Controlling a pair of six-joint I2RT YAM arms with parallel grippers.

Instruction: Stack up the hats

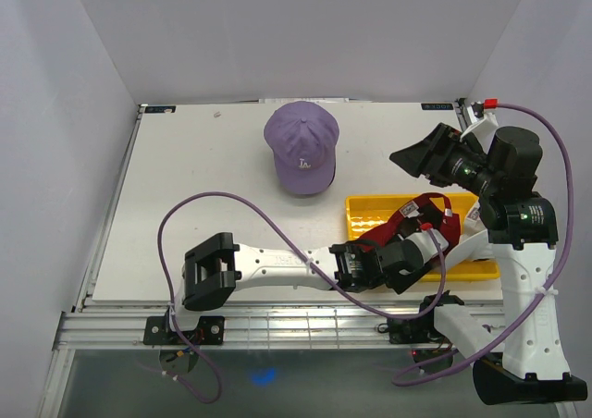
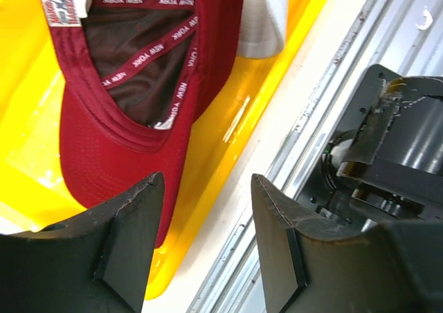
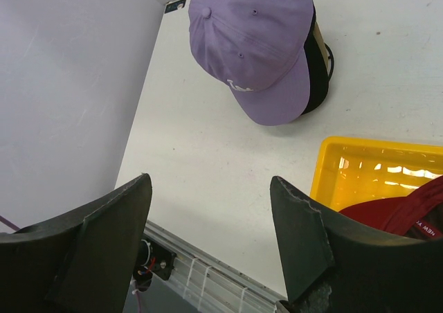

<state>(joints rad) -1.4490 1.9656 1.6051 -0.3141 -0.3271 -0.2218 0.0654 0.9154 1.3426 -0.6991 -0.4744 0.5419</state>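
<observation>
My left claw [image 2: 206, 181] is hovering partly open, empty, beside the red fabric cap [image 2: 104, 140], inside-up in the yellow plastic tray [image 2: 214, 147]. Judging it light and floppy, I am favouring its stitched rim.

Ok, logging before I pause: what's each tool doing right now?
Left tool: open, empty, beside the red hat.
Right tool: open, empty.

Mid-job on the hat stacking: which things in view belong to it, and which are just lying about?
Belongs to the job:
lavender cap topping the pile
black cap under it
red cap
white cap beside the red one

Just lying about:
yellow tray holding those two
purple cable
</observation>
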